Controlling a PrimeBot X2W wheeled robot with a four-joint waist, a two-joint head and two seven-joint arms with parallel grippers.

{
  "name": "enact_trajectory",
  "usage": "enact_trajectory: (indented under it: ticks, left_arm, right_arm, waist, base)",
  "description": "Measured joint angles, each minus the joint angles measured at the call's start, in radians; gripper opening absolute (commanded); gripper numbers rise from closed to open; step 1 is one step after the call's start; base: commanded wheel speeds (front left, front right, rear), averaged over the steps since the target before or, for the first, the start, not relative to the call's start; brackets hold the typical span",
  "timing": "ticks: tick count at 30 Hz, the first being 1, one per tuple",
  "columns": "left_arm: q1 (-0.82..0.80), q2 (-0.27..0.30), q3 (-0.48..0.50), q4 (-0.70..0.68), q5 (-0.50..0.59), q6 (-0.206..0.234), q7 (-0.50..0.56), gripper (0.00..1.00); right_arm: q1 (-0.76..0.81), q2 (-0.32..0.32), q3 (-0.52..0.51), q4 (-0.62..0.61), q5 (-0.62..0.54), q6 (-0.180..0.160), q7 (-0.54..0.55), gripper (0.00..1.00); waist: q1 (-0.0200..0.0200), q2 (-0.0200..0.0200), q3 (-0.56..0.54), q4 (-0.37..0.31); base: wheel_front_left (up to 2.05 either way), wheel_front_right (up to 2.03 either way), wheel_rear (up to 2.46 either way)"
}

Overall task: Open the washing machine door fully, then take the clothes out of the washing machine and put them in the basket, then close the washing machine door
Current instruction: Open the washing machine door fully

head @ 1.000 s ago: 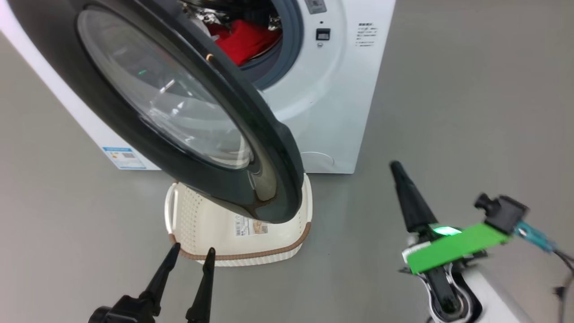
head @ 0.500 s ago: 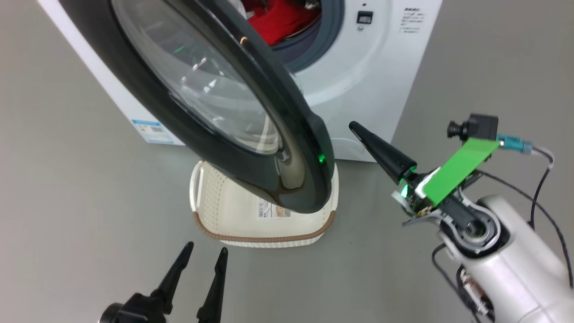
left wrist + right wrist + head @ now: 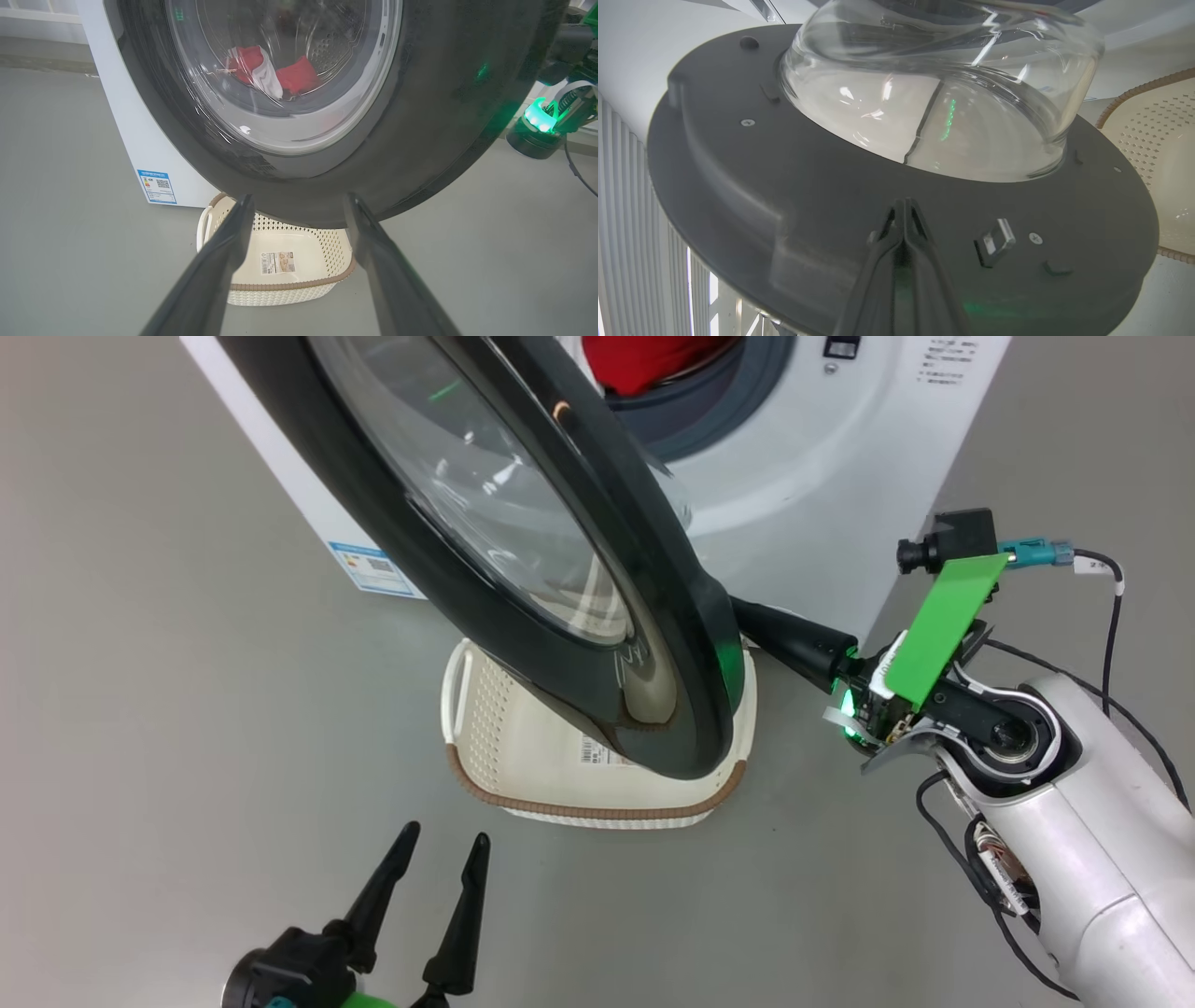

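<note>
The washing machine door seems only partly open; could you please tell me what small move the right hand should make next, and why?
Probably push the door outward with the shut right hand, swinging it wider. Its fingertips sit at the door's inner face, and the door hangs over the basket, between it and the clothes inside the washing machine.

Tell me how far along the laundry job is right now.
Done: the washing machine door stands partly open. In hand: the shut right gripper points at its inner face, seemingly to push it wider. To do: the clothes lie in the drum, the basket is empty, the door needs opening wider.
</note>
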Motion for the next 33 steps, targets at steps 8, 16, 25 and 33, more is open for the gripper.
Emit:
enact_trajectory:
  ticks: [8, 16, 25, 33]
  left_arm:
    - [0.003, 0.000, 0.002, 0.003, -0.005, 0.000, 0.000, 1.00]
    - [0.041, -0.001, 0.021, 0.006, -0.005, 0.000, 0.000, 1.00]
    - [0.080, 0.000, 0.034, 0.010, -0.001, 0.007, 0.000, 1.00]
    - [0.094, 0.000, 0.074, -0.002, 0.003, 0.029, 0.000, 1.00]
  right_arm:
    - [0.013, 0.032, 0.004, 0.005, -0.029, -0.003, 0.049, 0.00]
    - [0.090, 0.062, 0.011, 0.000, -0.051, -0.003, 0.087, 0.00]
    - [0.152, 0.105, 0.021, -0.016, -0.073, -0.003, 0.104, 0.00]
    - [0.159, 0.129, 0.040, -0.015, -0.073, -0.003, 0.105, 0.00]
  waist:
    - [0.0000, -0.0001, -0.039, 0.034]
    - [0.0000, -0.0001, -0.083, 0.092]
    - [0.0000, 0.0000, -0.135, 0.168]
    - [0.0000, 0.0000, -0.163, 0.211]
  base:
    - [0.00, 0.00, 0.00]
    - [0.00, 0.00, 0.00]
    - [0.00, 0.00, 0.00]
    - [0.00, 0.00, 0.00]
